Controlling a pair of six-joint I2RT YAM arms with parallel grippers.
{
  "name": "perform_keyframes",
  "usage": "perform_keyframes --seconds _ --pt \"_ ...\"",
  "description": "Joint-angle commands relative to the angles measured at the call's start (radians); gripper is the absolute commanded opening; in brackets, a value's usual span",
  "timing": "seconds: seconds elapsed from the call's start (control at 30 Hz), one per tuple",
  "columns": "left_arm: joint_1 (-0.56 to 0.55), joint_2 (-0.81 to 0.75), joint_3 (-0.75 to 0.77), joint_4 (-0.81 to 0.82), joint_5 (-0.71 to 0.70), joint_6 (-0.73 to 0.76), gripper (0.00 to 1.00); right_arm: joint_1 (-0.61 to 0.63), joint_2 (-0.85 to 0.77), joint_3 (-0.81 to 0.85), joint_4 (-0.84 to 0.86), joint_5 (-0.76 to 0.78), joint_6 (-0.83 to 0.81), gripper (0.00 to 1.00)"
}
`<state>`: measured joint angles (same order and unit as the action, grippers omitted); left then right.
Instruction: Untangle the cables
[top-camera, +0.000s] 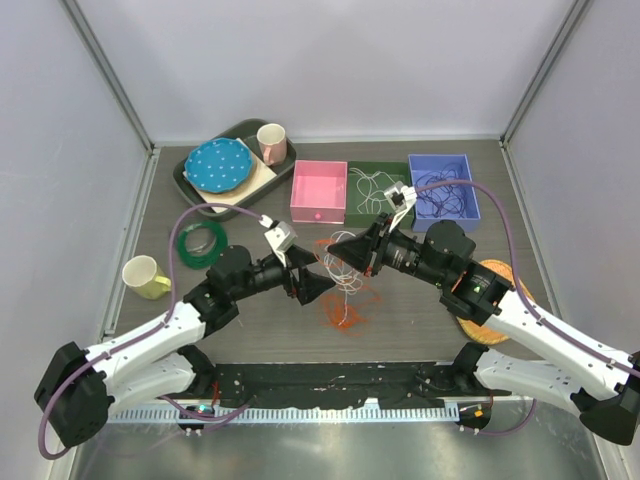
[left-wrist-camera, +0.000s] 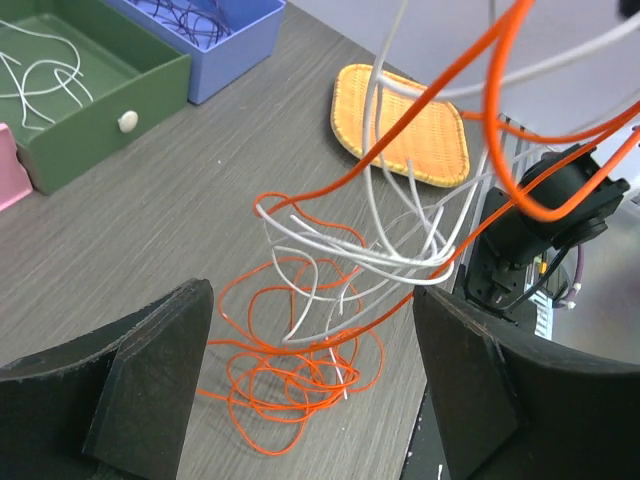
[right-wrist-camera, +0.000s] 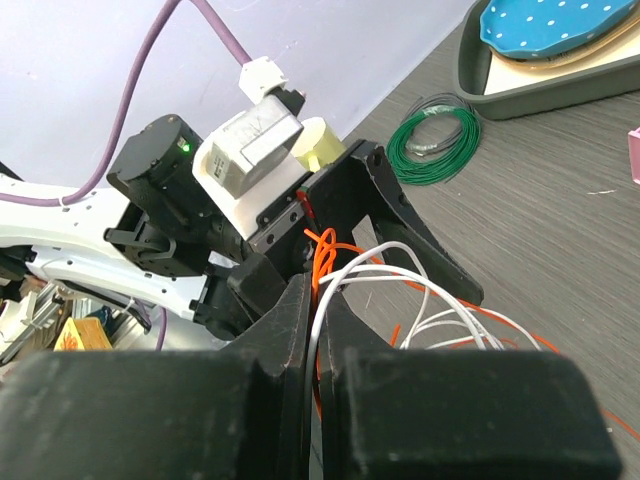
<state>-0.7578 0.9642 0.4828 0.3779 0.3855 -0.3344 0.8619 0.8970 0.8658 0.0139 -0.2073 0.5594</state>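
A tangle of red-orange cable (top-camera: 343, 312) and white cable (top-camera: 348, 278) lies mid-table and rises in strands. My right gripper (top-camera: 336, 248) is shut on a white strand and an orange strand together, with both pinched between its jaws in the right wrist view (right-wrist-camera: 318, 288). It holds them above the table. My left gripper (top-camera: 318, 286) faces it, open and empty (left-wrist-camera: 312, 300). Orange loops (left-wrist-camera: 290, 375) lie on the table below its fingers, and lifted white strands (left-wrist-camera: 385, 255) cross in front. A green cable coil (top-camera: 202, 241) lies at the left. Dark purple cables (top-camera: 445, 198) are in the blue box.
A pink box (top-camera: 318, 190), a green box (top-camera: 400, 168) holding white cables and a blue box (top-camera: 470, 190) line the back. A tray (top-camera: 190, 172) with a blue plate (top-camera: 219, 165) and a pink cup (top-camera: 271, 143) is at the back left. A yellow cup (top-camera: 145, 277) is at the left, and a wicker mat (left-wrist-camera: 405, 125) at the right.
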Motion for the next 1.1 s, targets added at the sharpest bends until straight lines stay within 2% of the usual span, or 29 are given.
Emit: perform_keyframes --seconds 0.0,0.13,0.27,0.4,0.5,0.6,0.63,0.67,0.77,0.8,0.93,0.97,1.07 --pt "-0.002 -0.002 0.046 0.027 0.010 0.031 0.84 0.003 -0.007 0.048 0.031 -0.021 0.008 0.01" --pt "-0.002 0.013 0.040 0.041 0.030 0.034 0.84 0.005 -0.009 0.050 0.034 -0.029 0.008 0.01" --pt "-0.002 0.063 0.079 0.038 0.058 0.047 0.71 0.003 -0.009 0.050 0.043 -0.037 0.013 0.01" --pt "-0.002 0.143 0.123 0.062 0.134 0.043 0.65 0.003 -0.007 0.047 0.052 -0.043 0.016 0.01" --pt "-0.005 0.165 0.137 0.076 0.162 0.037 0.48 0.003 -0.009 0.042 0.052 -0.027 0.019 0.01" --pt "-0.009 0.163 0.122 0.133 0.196 0.003 0.33 0.003 -0.018 0.024 0.044 0.043 0.036 0.01" --pt "-0.009 0.154 0.120 0.142 0.196 -0.011 0.24 0.003 -0.020 0.016 0.044 0.099 0.043 0.01" --pt "-0.014 0.147 0.117 0.145 0.149 -0.017 0.01 0.003 -0.024 0.001 0.046 0.126 0.048 0.01" --pt "-0.015 0.085 0.105 0.097 0.023 -0.040 0.00 0.003 -0.047 -0.017 0.023 0.202 0.053 0.01" --pt "-0.015 0.061 0.100 0.075 -0.088 -0.049 0.00 0.003 -0.061 -0.021 0.008 0.253 0.053 0.01" --pt "-0.015 -0.070 0.094 -0.039 -0.322 -0.068 0.00 0.003 -0.110 -0.068 -0.086 0.429 0.060 0.02" --pt "-0.015 -0.093 0.097 -0.104 -0.370 -0.072 0.00 0.003 -0.122 -0.076 -0.107 0.469 0.059 0.11" --pt "-0.015 -0.174 0.131 -0.246 -0.581 -0.107 0.00 0.003 -0.170 -0.151 -0.175 0.617 0.069 0.26"
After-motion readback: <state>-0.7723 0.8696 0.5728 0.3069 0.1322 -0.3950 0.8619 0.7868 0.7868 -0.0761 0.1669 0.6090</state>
